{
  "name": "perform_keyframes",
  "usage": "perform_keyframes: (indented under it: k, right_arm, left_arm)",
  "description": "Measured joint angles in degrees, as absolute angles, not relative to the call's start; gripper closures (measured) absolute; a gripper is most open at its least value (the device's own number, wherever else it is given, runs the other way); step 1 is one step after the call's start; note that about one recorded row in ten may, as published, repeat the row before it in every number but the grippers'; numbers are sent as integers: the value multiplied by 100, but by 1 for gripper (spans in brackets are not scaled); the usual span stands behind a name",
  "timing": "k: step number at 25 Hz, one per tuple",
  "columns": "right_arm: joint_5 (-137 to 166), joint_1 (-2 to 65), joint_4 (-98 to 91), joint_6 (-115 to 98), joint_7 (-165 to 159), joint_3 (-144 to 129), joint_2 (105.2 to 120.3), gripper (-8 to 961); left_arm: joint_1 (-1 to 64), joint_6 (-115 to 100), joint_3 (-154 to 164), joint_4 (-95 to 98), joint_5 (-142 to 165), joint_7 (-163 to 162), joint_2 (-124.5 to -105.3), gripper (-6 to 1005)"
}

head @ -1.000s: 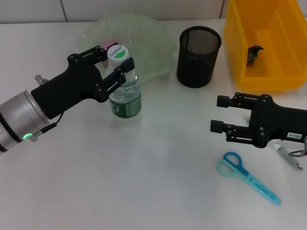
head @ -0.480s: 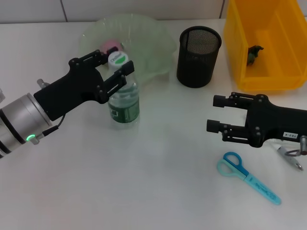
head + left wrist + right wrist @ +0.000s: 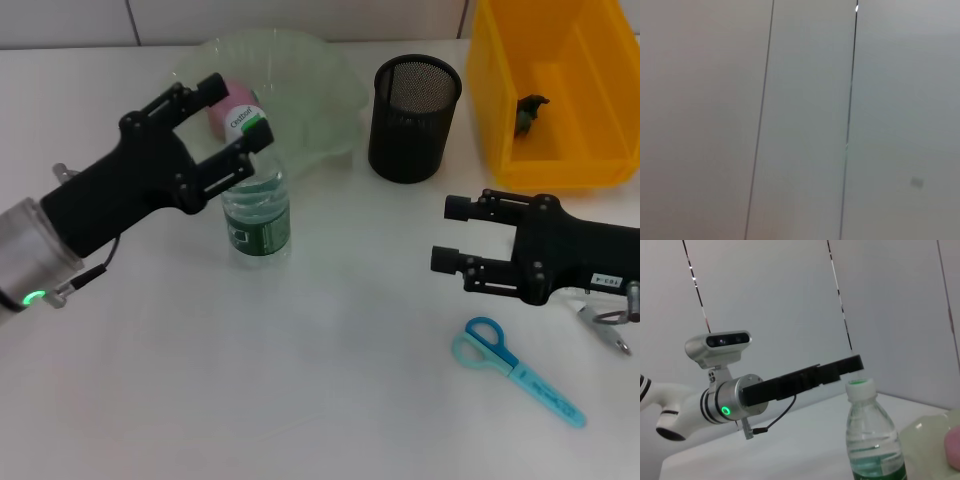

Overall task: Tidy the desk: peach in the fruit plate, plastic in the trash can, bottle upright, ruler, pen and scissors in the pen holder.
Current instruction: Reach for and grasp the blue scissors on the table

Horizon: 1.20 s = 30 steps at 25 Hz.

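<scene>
Bottle point(image 3: 256, 205): upright on tabletop point(image 3: 330, 380), done I judge; my left gripper point(image 3: 232, 118) jaws apart just clear of its cap.
Peach point(image 3: 228, 97): in fruit plate point(image 3: 310, 95).
Scissors point(image 3: 515, 369): still lying out; right gripper point(image 3: 447, 236) jaws apart, above them.

Clear bottle point(image 3: 256, 205) stands upright; blue scissors point(image 3: 515, 370) lie flat.

White matte tabletop point(image 3: 330, 380) fills the scene; pale wall panels point(image 3: 800, 120) with thin dark vertical seams point(image 3: 850, 115) behind.
</scene>
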<state>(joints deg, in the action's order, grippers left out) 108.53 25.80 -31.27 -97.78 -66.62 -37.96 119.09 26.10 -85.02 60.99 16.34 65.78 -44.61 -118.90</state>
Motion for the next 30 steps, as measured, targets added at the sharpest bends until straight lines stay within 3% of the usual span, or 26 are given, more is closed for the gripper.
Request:
perform_keyframes:
  k: [5,8,9,11,14,17,22,30]
  right_arm:
    - [10477,2523,-3212,-9805,-6997,-3799,11833,296]
    - [10528,2536,-3551,-9810,-7519,-3862,11766,297]
    - [10618,2545,-3749,-9813,-7777,-3903,11755,298]
    - [10900,2557,-4322,-9851,-8360,-4061,11758,298]
    - [11530,2522,-5813,-10037,-9492,-4681,11890,299]
    - [11842,2499,-6527,-10102,-10084,-5142,11928,300]
    - [13052,2487,-8259,-10118,-12005,-6622,11935,302]
    - [15080,2434,-9394,-10202,-14184,-8809,11962,305]
  left_arm:
    - [2203,-9667,6134,2090,6501,-5094,-11750,244]
    - [2203,-9667,6134,2090,6501,-5094,-11750,246]
    - [1962,-10505,6224,2441,7503,-5541,-11463,246]
    - [1894,-10766,6204,2439,8134,-5620,-11355,247]
    - [1758,-10496,6187,2432,8642,-5591,-11410,249]
    - [1750,-10359,6187,2420,8731,-5589,-11441,249]
    - [1759,-9726,6223,2396,9081,-5581,-11636,249]
    - [1801,-9474,6225,2391,9083,-5597,-11687,249]
